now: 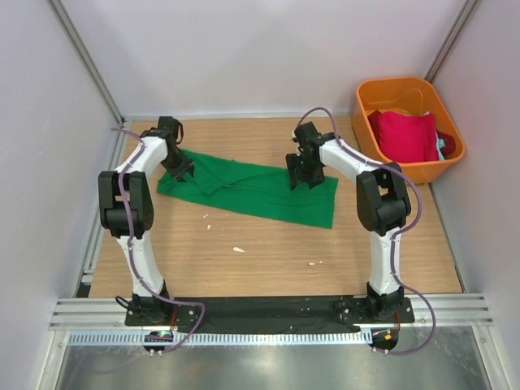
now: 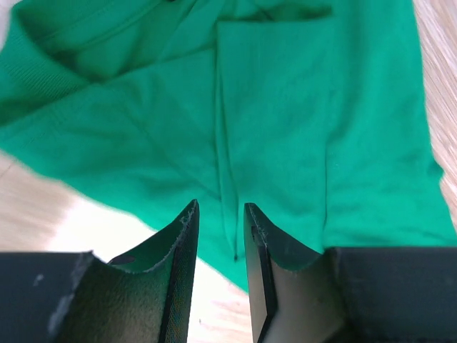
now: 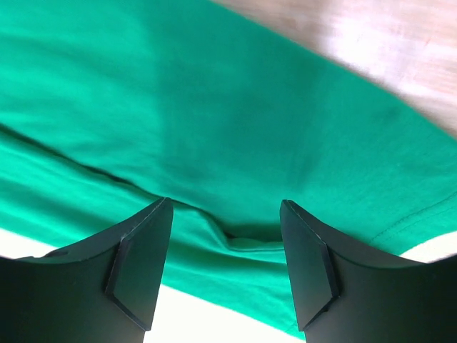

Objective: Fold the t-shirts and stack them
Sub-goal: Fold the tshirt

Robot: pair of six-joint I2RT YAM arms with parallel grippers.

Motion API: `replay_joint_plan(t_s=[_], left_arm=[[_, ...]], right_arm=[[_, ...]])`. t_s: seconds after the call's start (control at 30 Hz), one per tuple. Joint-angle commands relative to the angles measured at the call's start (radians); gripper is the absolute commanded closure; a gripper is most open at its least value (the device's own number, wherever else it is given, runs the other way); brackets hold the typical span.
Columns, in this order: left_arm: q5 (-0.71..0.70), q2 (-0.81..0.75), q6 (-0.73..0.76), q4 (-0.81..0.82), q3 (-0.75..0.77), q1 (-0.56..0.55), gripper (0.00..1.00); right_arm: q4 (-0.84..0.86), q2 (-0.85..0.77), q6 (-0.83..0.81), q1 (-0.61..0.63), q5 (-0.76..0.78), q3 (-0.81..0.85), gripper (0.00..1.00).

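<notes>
A bright green t-shirt (image 1: 260, 191) lies folded into a long strip across the wooden table. My left gripper (image 1: 180, 172) hovers over its left end; in the left wrist view the gripper (image 2: 220, 205) is slightly open and empty above a fold line in the green cloth (image 2: 285, 121). My right gripper (image 1: 302, 180) is over the shirt's right part; in the right wrist view it (image 3: 226, 201) is wide open above a small wrinkle in the cloth (image 3: 235, 107). A crimson red t-shirt (image 1: 402, 134) lies in the orange bin, with a bit of teal cloth (image 1: 441, 146) beside it.
The orange plastic bin (image 1: 422, 169) stands at the back right corner against the wall. A few small white scraps (image 1: 238, 249) lie on the bare wood (image 1: 268, 260) in front of the shirt. Walls close in on the left, back and right.
</notes>
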Motion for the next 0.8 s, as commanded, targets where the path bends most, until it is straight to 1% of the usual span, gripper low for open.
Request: replay_joint_plan(t_s=[0.0,0.13,0.23,0.37,0.43,0.47,0.5,0.57,0.6,0.63,0.67,0.7,0.73,0.77], left_arm=[[0.037,0.048,0.026,0.053,0.067,-0.014,0.67],[0.023,0.160,0.025,0.053,0.115,-0.014,0.65],[0.006,0.217,0.028,0.021,0.168,-0.014,0.64],[-0.055,0.305,0.080,0.001,0.260,-0.016,0.64],[-0.080,0.335,0.107,-0.019,0.300,-0.014,0.64],[-0.086,0.364,0.138,-0.028,0.349,-0.014,0.64],[-0.081,0.375,0.152,-0.033,0.371,-0.017,0.64],[-0.071,0.399,0.204,-0.027,0.434,-0.022,0.64],[-0.057,0.428,0.225,-0.027,0.461,-0.027,0.64],[-0.052,0.447,0.248,-0.034,0.492,-0.039,0.64],[-0.040,0.460,0.308,-0.034,0.548,-0.045,0.63],[-0.025,0.489,0.336,-0.024,0.573,-0.053,0.63],[-0.012,0.505,0.365,-0.022,0.625,-0.072,0.63],[-0.009,0.519,0.402,-0.024,0.653,-0.085,0.63]], right_arm=[[0.017,-0.011,-0.020,0.002,0.041,-0.058,0.32],[0.028,-0.014,-0.024,0.000,0.095,-0.102,0.32],[0.021,-0.011,-0.014,0.002,0.102,-0.127,0.32],[0.006,-0.033,0.064,0.031,0.099,-0.188,0.32],[0.009,-0.055,0.113,0.066,0.089,-0.254,0.31],[0.017,-0.085,0.187,0.077,0.061,-0.283,0.31],[0.023,-0.102,0.230,0.104,0.059,-0.346,0.31],[0.052,-0.151,0.316,0.141,-0.023,-0.406,0.30],[0.085,-0.168,0.385,0.170,-0.086,-0.455,0.30],[0.107,-0.190,0.420,0.231,-0.114,-0.473,0.30],[0.129,-0.207,0.448,0.268,-0.137,-0.490,0.30],[0.167,-0.242,0.498,0.300,-0.175,-0.513,0.30],[0.187,-0.254,0.511,0.366,-0.194,-0.518,0.30],[0.199,-0.262,0.514,0.392,-0.209,-0.516,0.30]])
